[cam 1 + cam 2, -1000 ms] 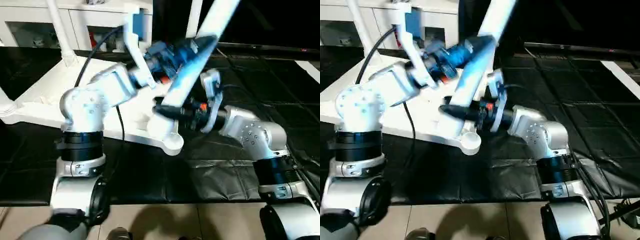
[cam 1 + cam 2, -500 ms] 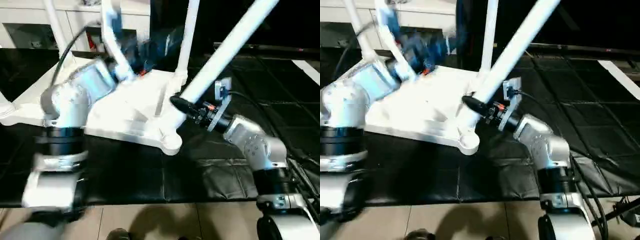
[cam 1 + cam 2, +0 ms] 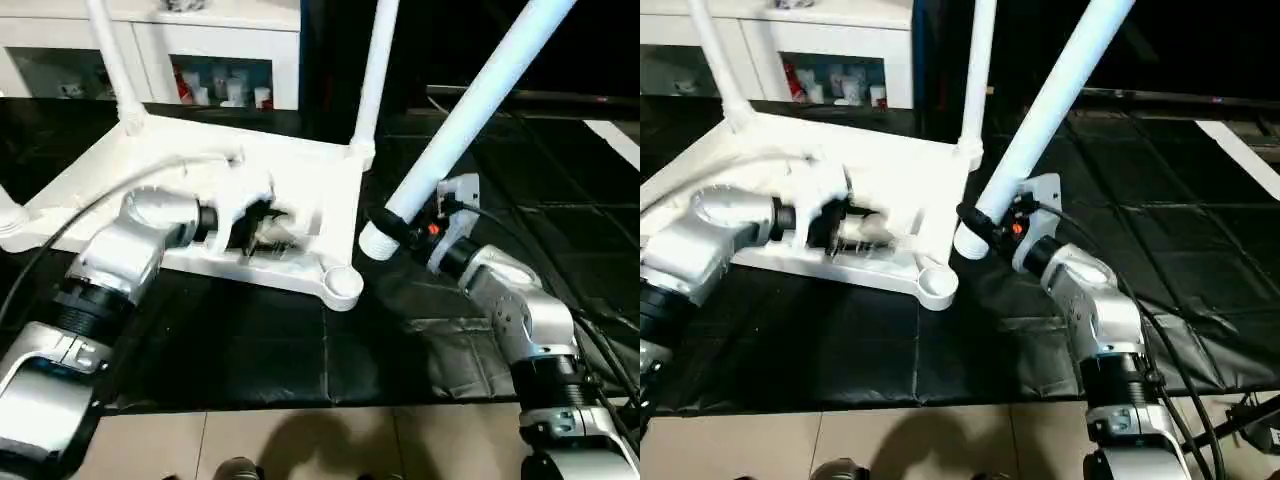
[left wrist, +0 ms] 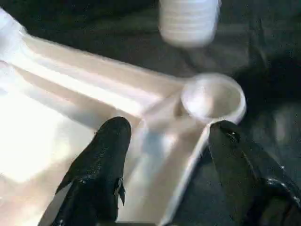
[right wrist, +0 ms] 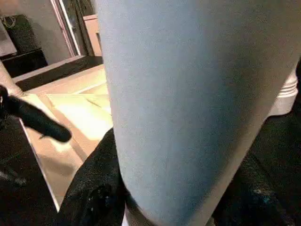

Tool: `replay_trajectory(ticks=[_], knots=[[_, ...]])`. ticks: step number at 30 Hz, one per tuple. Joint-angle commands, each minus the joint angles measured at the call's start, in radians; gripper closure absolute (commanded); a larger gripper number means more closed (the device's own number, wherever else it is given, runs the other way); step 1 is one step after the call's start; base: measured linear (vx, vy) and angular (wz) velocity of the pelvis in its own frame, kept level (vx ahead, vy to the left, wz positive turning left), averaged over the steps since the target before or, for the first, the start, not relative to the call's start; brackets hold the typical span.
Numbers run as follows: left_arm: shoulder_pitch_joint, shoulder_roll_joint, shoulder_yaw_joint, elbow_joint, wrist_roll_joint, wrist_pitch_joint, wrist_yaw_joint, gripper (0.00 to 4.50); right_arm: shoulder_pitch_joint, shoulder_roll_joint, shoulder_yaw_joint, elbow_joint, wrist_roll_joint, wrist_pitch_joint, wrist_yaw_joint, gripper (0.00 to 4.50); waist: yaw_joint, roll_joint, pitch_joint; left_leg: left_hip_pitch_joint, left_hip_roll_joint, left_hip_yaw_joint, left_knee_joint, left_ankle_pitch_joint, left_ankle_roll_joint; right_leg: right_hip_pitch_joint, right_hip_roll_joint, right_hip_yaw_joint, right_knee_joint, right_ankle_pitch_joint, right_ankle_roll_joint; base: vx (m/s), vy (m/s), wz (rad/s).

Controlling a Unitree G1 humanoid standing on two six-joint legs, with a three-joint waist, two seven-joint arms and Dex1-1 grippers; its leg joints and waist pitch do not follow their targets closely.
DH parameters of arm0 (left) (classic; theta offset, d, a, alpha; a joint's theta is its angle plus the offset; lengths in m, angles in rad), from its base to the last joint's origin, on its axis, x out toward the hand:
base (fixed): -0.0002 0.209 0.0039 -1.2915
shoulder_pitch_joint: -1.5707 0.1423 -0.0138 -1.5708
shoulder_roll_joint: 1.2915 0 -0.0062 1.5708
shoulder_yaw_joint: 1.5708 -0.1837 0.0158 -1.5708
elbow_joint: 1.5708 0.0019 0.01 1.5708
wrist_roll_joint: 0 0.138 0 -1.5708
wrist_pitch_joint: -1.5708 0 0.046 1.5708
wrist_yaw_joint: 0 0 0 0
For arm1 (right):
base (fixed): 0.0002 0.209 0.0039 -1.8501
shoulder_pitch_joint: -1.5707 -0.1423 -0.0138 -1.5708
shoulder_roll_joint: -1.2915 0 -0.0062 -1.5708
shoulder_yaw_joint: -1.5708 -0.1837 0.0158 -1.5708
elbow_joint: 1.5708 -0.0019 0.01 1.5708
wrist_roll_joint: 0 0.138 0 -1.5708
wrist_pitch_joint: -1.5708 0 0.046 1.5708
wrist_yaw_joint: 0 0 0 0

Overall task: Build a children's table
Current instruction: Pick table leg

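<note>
Both claws are at the upturned children's table [image 3: 300,190]. Right gripper [image 3: 385,228] is clamped on a loose white leg [image 3: 470,110] near its thick ribbed end, its black fingers [image 5: 94,188] wrapped about the shaft; that leg slants up out of the head views, so its far end is cut off, and in the right wrist view it blocks about the middle half. Left gripper [image 4: 164,155] stands with its two fingers [image 4: 101,165] apart, straddling the raised rim of the table's underside just short of the near corner, holding nothing that I can make out; in the head views it is smeared against the white frame and its tips are hard to tell from the ribs.

Largest thing is the black mat [image 3: 300,350], on which the table lies top-down, ribbed underside up. Two fitted legs [image 3: 375,70] rise from its far corners and run off the top edge. Behind stands a white cabinet [image 3: 200,50], with small coloured items behind its glass, too small to name.

Smallest is the round corner socket [image 4: 214,96] at the near corner: an open cup with no leg in it. The held leg's end hangs just beside it, not touching
</note>
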Motion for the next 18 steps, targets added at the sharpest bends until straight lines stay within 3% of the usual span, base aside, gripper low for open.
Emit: replay_trajectory(ticks=[1, 3, 7, 12, 13, 18], knots=[[-0.016, 0.015, -0.057, 0.058, 0.076, -0.09, -0.043, 1.77, 0.019, -0.005, 0.007, -0.013, -0.019, -0.021, -0.014, 2.58, -0.006, 0.02, -0.087, 0.022, 0.013, -0.003, -0.082, -0.258, -0.046, 0.064, -0.063, 0.049, -0.084, -0.355, -0.112, 0.0, 0.0, 0.0], [-0.041, -0.002, -0.096, 0.151, 0.138, -0.19, -0.079, 1.97, 0.048, -0.004, 0.023, -0.031, -0.043, -0.014, -0.044, 2.58, -0.007, 0.019, -0.09, 0.02, 0.014, -0.004, -0.082, -0.247, -0.048, 0.069, -0.065, 0.051, -0.078, -0.342, -0.105, 0.0, 0.0, 0.0], [-0.067, -0.023, -0.113, 0.21, 0.16, -0.221, -0.111, 2.24, 0.068, -0.002, 0.038, -0.048, -0.055, -0.001, -0.064, 2.58, -0.009, 0.02, -0.092, 0.02, 0.016, -0.004, -0.081, -0.257, -0.053, 0.07, -0.069, 0.05, -0.075, -0.325, -0.132, 0.0, 0.0, 0.0], [-0.099, -0.044, -0.126, 0.285, 0.188, -0.269, -0.105, 2.68, 0.075, -0.005, 0.042, -0.053, -0.058, 0.0, -0.05, 2.58, -0.014, 0.019, -0.09, 0.02, 0.017, -0.006, -0.081, -0.274, -0.048, 0.07, -0.07, 0.05, -0.075, -0.351, -0.135, 0.0, 0.0, 0.0], [-0.099, -0.044, -0.126, 0.287, 0.189, -0.27, -0.105, 2.68, 0.075, -0.005, 0.042, -0.053, -0.058, 0.0, -0.05, 2.58, -0.015, 0.026, -0.089, 0.02, 0.015, -0.006, -0.08, -0.276, -0.045, 0.069, -0.068, 0.049, -0.078, -0.349, -0.136, 0.0, 0.0, 0.0], [-0.15, -0.108, -0.108, 0.464, 0.232, -0.377, -0.068, 3.14, 0.084, -0.009, 0.051, -0.069, -0.043, -0.003, -0.02, 2.58, -0.013, 0.021, -0.094, 0.017, 0.013, -0.005, -0.077, -0.256, -0.032, 0.075, -0.068, 0.049, -0.077, -0.314, -0.14, 0.0, 0.0, 0.0]])
